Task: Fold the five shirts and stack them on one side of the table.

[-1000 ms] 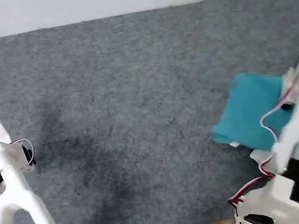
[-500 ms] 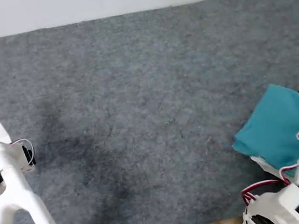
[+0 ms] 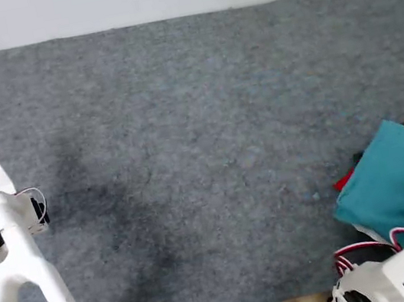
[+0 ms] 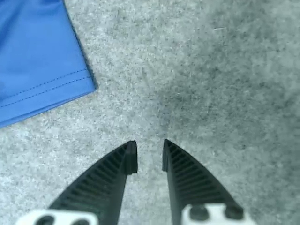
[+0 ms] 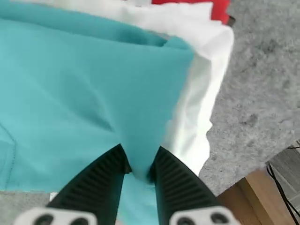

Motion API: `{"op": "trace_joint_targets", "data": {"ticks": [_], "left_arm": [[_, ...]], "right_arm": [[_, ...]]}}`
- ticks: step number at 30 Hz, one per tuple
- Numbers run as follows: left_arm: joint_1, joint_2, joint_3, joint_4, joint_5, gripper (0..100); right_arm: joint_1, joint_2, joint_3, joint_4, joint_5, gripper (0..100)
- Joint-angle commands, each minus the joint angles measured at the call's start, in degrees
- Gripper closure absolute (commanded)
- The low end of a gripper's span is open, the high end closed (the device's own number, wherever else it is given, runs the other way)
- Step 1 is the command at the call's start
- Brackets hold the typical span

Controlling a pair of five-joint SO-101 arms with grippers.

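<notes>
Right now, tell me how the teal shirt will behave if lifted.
Probably floppy: the teal shirt creases where the right pincer pinches it. Likely light, since the cloth looks thin. It may drag the white shirt beneath along.

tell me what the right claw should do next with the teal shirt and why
Probably open and let go. The right claw pinches a fold of the teal shirt, which lies atop the white shirt with the red shirt beneath, so releasing it should leave it on the stack.
</notes>
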Motion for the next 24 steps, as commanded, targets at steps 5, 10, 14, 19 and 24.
{"op": "trace_joint_targets", "data": {"ticks": [5,10,14,19,24], "left_arm": [[0.4,-1.8,-0.2,0.3,-0.5,90],[0.4,-1.8,-0.2,0.3,-0.5,90],[0.4,-1.8,-0.2,0.3,-0.5,90],[0.4,-1.8,-0.1,0.3,-0.5,90],[0.4,-2.0,-0.1,0.4,-0.3,90]], "right_arm": [[2.0,-2.2,-0.3,-0.7,4.1,99.0],[2.0,-2.2,-0.3,-0.8,4.2,99.0],[2.0,-2.2,-0.3,-0.8,4.3,99.0],[2.0,-2.5,-0.3,-0.4,4.4,98.7],[2.0,-2.8,-0.7,2.4,6.1,84.9]]}}
